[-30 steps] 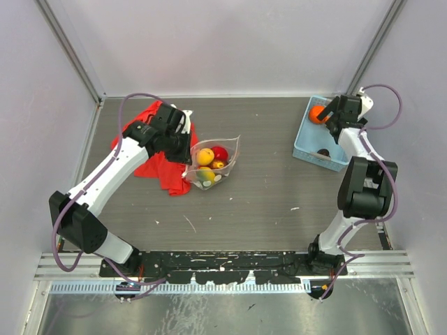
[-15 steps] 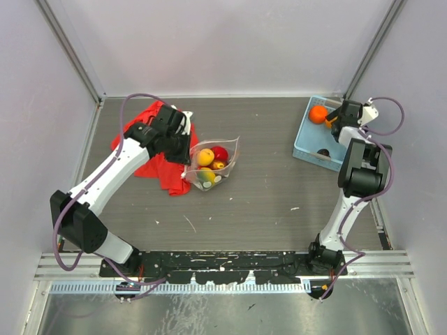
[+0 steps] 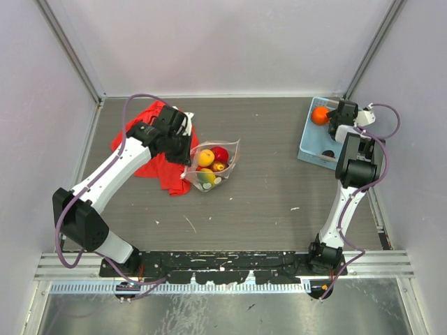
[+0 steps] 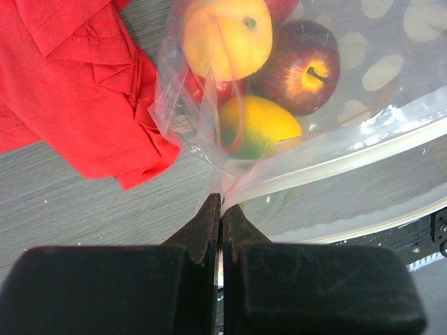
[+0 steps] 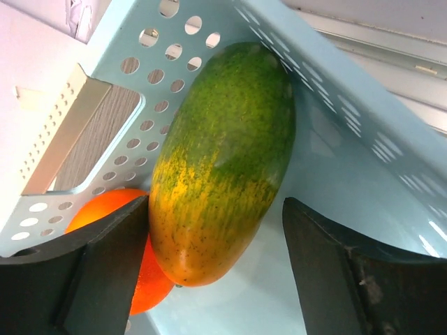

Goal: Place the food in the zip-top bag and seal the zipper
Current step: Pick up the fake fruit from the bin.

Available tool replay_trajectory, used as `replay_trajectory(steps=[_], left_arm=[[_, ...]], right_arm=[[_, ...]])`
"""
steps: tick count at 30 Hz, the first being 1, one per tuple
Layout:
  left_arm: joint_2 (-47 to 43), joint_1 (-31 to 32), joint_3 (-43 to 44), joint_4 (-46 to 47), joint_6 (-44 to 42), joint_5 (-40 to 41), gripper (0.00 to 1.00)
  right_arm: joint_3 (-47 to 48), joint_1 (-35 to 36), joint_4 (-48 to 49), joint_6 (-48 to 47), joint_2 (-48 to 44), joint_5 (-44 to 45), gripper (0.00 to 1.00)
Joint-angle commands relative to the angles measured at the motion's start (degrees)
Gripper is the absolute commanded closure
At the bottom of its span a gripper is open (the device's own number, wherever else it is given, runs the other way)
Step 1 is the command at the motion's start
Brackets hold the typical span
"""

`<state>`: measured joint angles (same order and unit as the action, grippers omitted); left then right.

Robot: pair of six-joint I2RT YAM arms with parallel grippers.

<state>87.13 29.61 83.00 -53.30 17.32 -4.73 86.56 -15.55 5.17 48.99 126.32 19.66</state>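
The clear dotted zip-top bag (image 3: 213, 166) lies mid-table with several toy fruits inside: a yellow-orange one (image 4: 227, 35), a dark red apple (image 4: 297, 66) and a green-yellow one (image 4: 258, 125). Its whitish zipper strip (image 4: 349, 164) runs along the open edge. My left gripper (image 4: 221, 202) is shut on a corner of the bag at the zipper edge (image 3: 187, 148). My right gripper (image 5: 216, 237) is open inside the light blue basket (image 3: 312, 145), its fingers either side of a green-yellow papaya-like fruit (image 5: 223, 160). An orange fruit (image 5: 115, 251) lies to the left of it (image 3: 320, 115).
A red cloth (image 3: 155, 150) lies under and beside my left gripper, left of the bag (image 4: 77, 91). The basket stands at the far right by the wall; a dark item (image 3: 325, 153) lies in its near end.
My right gripper has moved deeper into the basket's far end, near the orange fruit. The left gripper and bag have barely shifted.
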Motion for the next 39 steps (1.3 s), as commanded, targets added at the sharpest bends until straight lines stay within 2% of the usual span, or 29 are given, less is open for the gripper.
replay_trajectory(steps=[1, 12, 23, 32, 39], left_arm=[[-0.13, -0.23, 0.14, 2.67, -0.27, 0.07, 1.0], [-0.94, -0.25, -0.03, 2.76, 0.17, -0.45, 1.0], [-1.87, -0.24, 0.05, 2.59, 0.61, -1.02, 1.0], [-2.59, -0.25, -0.24, 2.73, 0.87, -2.22, 1.0], [-2.66, -0.23, -0.31, 3.01, 1.12, -3.62, 1.0]], right_arm=[[0.02, -0.09, 0.77, 3.49, -0.72, 0.67, 0.23], [-10.08, 0.04, 3.22, 1.82, -8.01, -3.62, 0.51], [-17.77, 0.37, 1.87, -7.63, -20.1, -4.98, 0.65], [-18.71, 0.56, -5.99, -12.95, -29.93, -11.08, 0.79], [-18.08, 2.97, -16.39, -17.86, -38.38, -17.76, 0.82]])
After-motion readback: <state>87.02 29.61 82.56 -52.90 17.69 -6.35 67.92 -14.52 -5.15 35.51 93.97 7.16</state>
